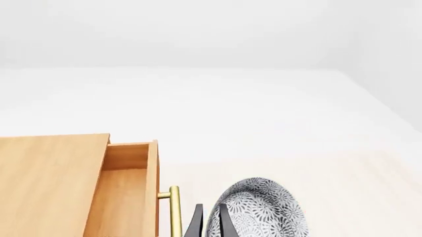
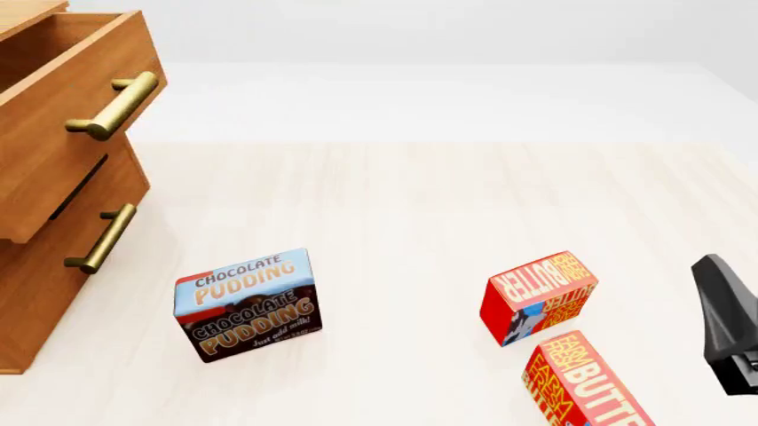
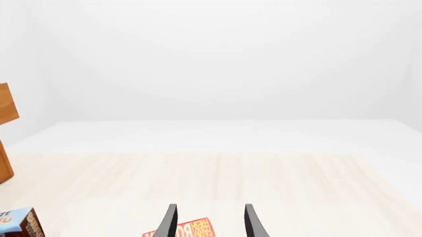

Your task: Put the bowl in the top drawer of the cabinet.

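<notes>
In the left wrist view my left gripper (image 1: 210, 207) is shut on the rim of the speckled grey-and-white bowl (image 1: 264, 210). One finger is inside the bowl and one outside. The bowl is tilted on edge and held just beside the brass handle (image 1: 175, 212) of the top drawer (image 1: 125, 192). That drawer stands pulled out of the wooden cabinet (image 1: 49, 182). The front view shows the cabinet (image 2: 35, 293) at the left with the top drawer (image 2: 59, 133) out. Bowl and left gripper are outside that view. My right gripper (image 3: 209, 224) is open and holds nothing.
A chocolate pudding box (image 2: 248, 304) stands in front of the cabinet. Two red butter boxes (image 2: 539, 297) (image 2: 587, 382) lie at the right, near my right gripper (image 2: 725, 324). The lower drawer (image 2: 71, 240) is closed, with its own brass handle (image 2: 101, 240).
</notes>
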